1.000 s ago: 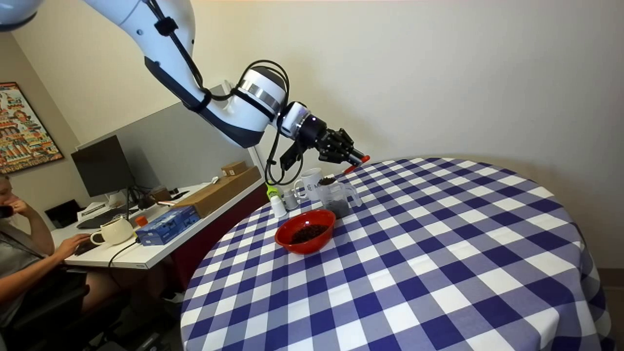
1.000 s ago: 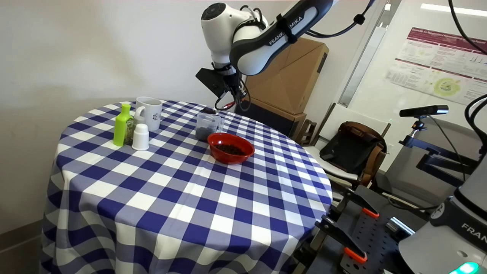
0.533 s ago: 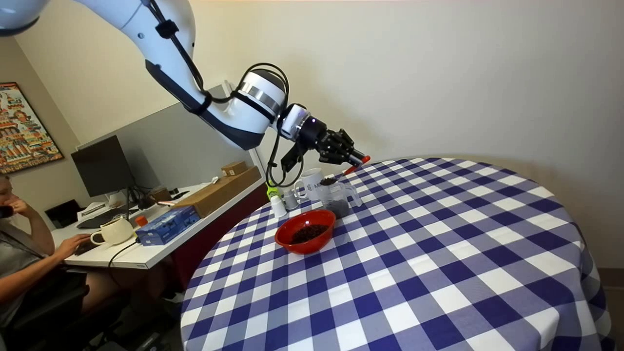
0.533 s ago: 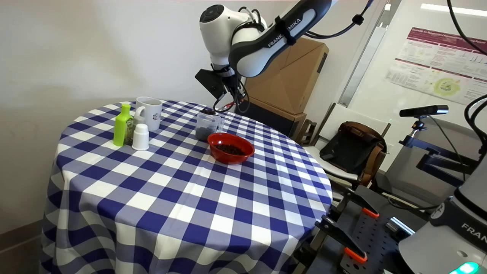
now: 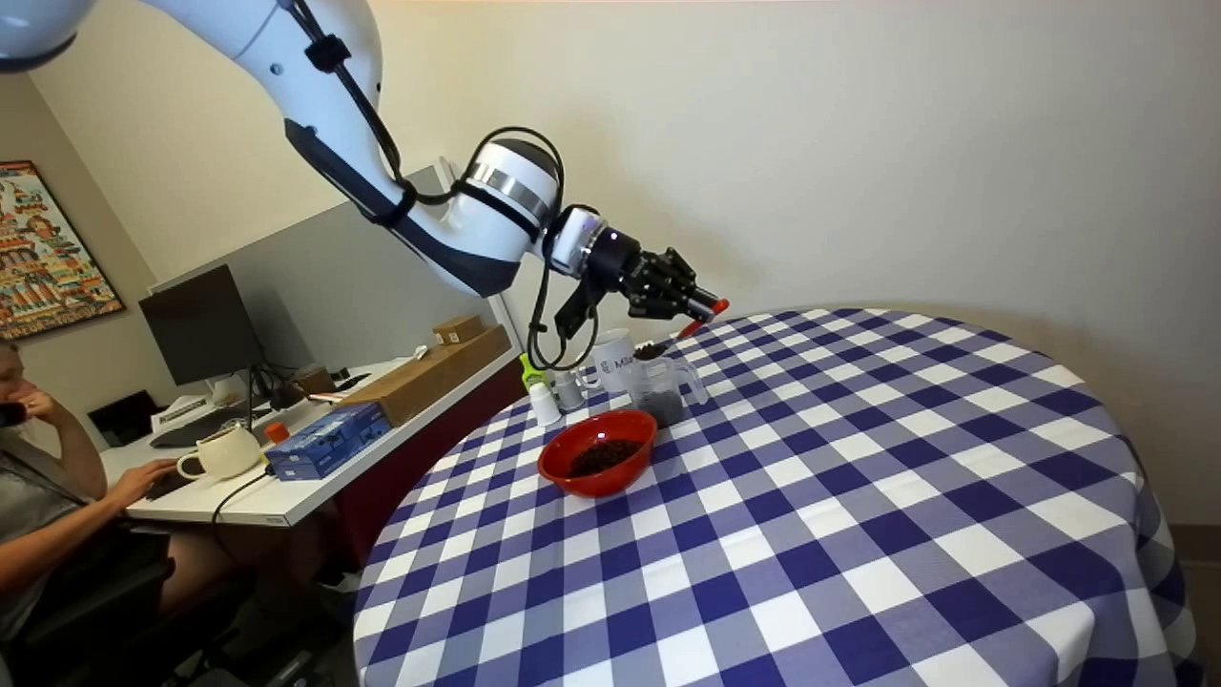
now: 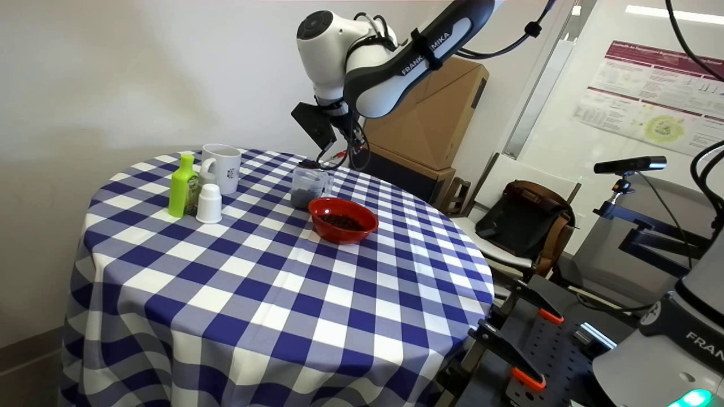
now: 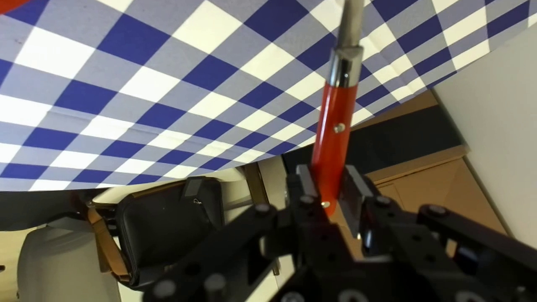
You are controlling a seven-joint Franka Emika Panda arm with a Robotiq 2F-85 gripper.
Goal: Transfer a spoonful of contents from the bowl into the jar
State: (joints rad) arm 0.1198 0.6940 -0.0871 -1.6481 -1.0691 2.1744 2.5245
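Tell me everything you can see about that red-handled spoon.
The spoon has a glossy red handle with two rivets, a shiny collar and metallic neck. Pinched by the gripper at the handle's end, it slants down toward the clear jar. Its head, heaped with dark contents, seems to be above the opening; rim contact is unclear.

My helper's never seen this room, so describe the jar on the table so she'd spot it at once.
Look for the round table draped in blue-and-white check, then the red bowl on it. Next to that bowl stands the jar, with dark stuff in its lower part. Unlike the bowl and the white mug, it's see-through, with a clear handle.
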